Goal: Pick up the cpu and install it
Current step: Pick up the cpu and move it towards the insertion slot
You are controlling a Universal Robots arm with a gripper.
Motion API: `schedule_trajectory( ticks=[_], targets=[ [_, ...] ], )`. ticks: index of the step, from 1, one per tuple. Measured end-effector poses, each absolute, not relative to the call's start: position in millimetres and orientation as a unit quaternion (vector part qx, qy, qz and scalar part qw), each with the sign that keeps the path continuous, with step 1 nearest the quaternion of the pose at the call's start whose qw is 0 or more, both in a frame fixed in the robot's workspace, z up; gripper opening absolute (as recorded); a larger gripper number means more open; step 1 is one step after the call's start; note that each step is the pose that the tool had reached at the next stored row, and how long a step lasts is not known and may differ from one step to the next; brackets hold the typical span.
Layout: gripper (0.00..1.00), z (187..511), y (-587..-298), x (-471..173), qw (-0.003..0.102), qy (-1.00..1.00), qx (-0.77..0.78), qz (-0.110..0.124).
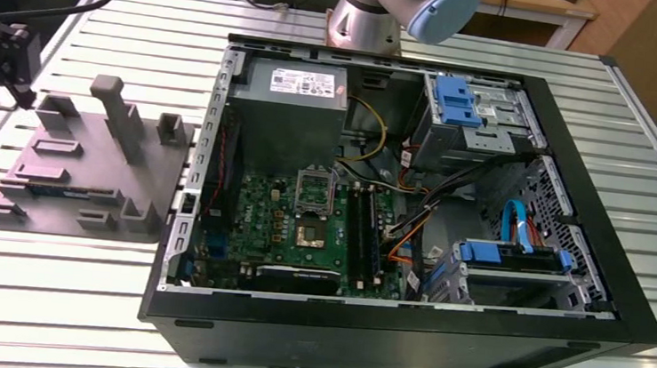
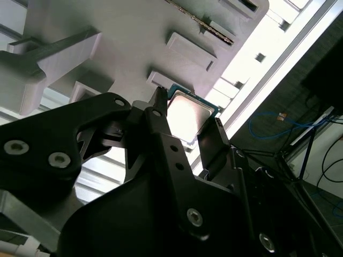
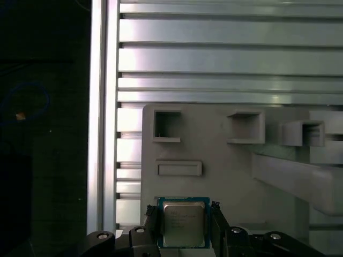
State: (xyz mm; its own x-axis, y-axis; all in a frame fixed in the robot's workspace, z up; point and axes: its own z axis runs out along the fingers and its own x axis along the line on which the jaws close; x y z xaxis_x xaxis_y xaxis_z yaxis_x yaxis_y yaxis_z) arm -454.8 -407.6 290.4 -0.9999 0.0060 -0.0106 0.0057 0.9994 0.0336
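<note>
Gripper [image 3: 184, 227] fingers [image 3: 151, 218] flank cpu [image 3: 183, 222], one per side, pressed to its edges. Cpu is over grey tray [image 3: 225, 182] w/ square pockets, near tray's corner. Slatted metal table [image 3: 225, 53] beyond.

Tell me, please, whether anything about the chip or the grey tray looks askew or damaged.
Nothing stands out. The small flat square silvery-topped cpu lies square to the edges of the grey moulded tray, centred at the black gripper, with no visible damage.
</note>
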Motion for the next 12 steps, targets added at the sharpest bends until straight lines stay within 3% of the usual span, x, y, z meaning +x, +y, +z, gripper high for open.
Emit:
schedule_trajectory(
  ticks=[12],
  targets=[
    [0.47,295.7,-407.6,-454.8,0.005,1.000,0.003,0.017]
  ],
)
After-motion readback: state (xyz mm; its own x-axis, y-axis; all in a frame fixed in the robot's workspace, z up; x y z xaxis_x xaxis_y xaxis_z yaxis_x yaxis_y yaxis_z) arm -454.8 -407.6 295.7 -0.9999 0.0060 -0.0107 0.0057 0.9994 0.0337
